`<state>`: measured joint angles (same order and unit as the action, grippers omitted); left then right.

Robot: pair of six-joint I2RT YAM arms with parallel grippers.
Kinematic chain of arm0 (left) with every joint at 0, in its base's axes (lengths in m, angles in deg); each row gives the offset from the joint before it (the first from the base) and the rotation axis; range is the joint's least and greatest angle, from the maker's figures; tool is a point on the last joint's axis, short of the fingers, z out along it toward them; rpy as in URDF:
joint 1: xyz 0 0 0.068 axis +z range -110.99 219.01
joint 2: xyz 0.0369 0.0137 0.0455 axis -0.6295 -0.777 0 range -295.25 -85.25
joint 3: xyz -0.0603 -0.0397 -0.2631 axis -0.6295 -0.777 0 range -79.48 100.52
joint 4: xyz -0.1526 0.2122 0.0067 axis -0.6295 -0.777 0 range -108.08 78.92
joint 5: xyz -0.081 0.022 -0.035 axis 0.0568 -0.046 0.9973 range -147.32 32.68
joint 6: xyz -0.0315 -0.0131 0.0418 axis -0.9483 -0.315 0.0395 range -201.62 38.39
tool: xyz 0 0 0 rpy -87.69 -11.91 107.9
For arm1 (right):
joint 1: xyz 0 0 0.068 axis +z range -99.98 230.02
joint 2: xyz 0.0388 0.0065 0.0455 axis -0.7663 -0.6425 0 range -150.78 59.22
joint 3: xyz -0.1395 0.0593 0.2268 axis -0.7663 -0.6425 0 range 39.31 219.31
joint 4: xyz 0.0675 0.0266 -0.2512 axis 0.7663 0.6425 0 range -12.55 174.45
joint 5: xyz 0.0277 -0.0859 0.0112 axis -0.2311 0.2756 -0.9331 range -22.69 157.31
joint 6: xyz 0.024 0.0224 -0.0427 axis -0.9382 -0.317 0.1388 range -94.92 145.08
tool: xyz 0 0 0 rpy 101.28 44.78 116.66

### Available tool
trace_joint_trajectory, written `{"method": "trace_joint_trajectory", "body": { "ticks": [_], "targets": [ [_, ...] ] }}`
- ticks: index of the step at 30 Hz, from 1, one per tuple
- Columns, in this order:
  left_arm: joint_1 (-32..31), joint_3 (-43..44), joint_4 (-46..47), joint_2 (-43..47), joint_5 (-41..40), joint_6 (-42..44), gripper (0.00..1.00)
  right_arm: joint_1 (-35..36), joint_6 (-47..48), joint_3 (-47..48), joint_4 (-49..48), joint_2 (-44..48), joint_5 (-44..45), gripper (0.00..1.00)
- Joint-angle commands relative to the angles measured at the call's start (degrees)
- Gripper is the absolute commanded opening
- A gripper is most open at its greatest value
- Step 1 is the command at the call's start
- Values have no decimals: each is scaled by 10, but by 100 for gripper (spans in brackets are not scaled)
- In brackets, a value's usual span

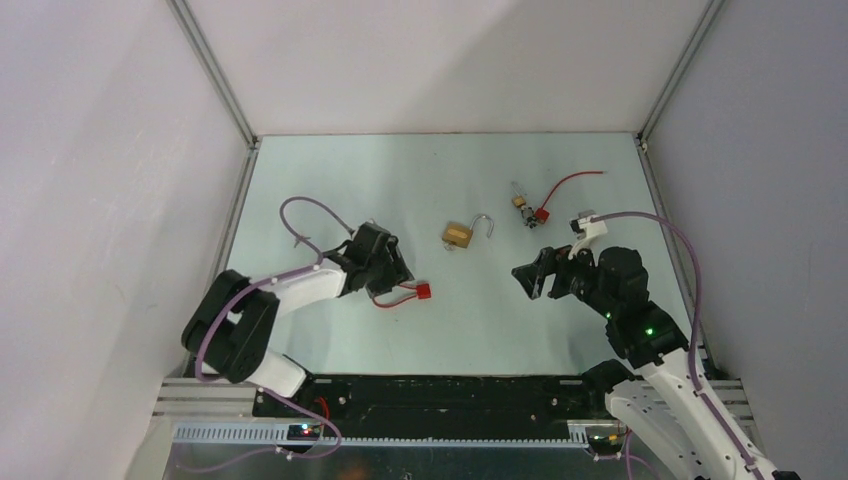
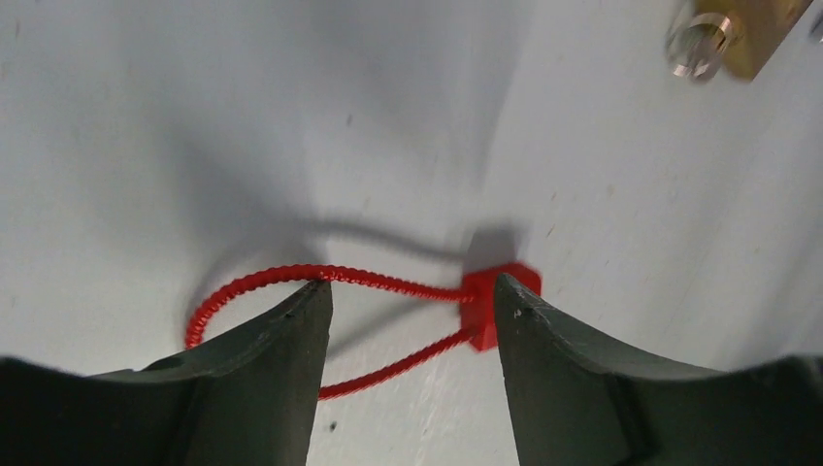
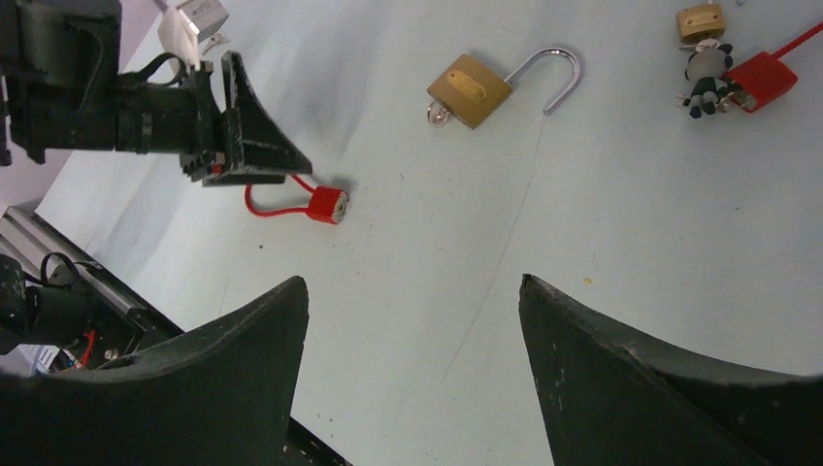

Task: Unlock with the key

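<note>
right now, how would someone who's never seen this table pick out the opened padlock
On the pale table, look near the middle. The brass padlock lies flat there on its own. Its silver shackle is swung open, while the smaller brass piece further back and to the right sits bundled with a red tag.

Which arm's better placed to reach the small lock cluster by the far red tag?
Right. Its open, empty right gripper sits nearer that cluster; the left gripper straddles the other red tag's wire, beyond the padlock.
</note>
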<state>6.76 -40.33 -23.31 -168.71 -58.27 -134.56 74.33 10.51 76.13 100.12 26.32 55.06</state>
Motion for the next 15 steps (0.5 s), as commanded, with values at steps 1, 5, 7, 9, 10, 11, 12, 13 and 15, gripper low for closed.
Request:
{"method": "trace_joint_trajectory", "body": {
  "ticks": [1, 5, 7, 9, 10, 11, 12, 13, 15],
  "targets": [
    [24, 33, 52, -68, 0, 26, 66, 0, 17, 2, 1, 13, 27, 82],
    [33, 103, 56, -136, 30, 83, 63, -3, 23, 2, 1, 17, 35, 83],
    [35, 135, 56, -172, 44, 98, 62, -4, 24, 3, 0, 19, 36, 83],
    [35, 165, 54, -185, 52, 112, 62, -6, 27, 3, 0, 22, 36, 83],
    [35, 170, 53, -186, 53, 117, 62, -7, 29, 3, 0, 24, 36, 83],
    [36, 177, 50, -186, 52, 124, 62, -9, 31, 3, 0, 26, 36, 83],
    [37, 180, 47, -184, 52, 128, 62, -9, 33, 2, 1, 28, 37, 83],
    [40, 186, 41, -177, 51, 133, 62, -11, 35, 2, 1, 30, 37, 83],
    [47, 190, 29, -150, 51, 139, 62, -13, 40, 3, 1, 34, 34, 83]
  ]
}}
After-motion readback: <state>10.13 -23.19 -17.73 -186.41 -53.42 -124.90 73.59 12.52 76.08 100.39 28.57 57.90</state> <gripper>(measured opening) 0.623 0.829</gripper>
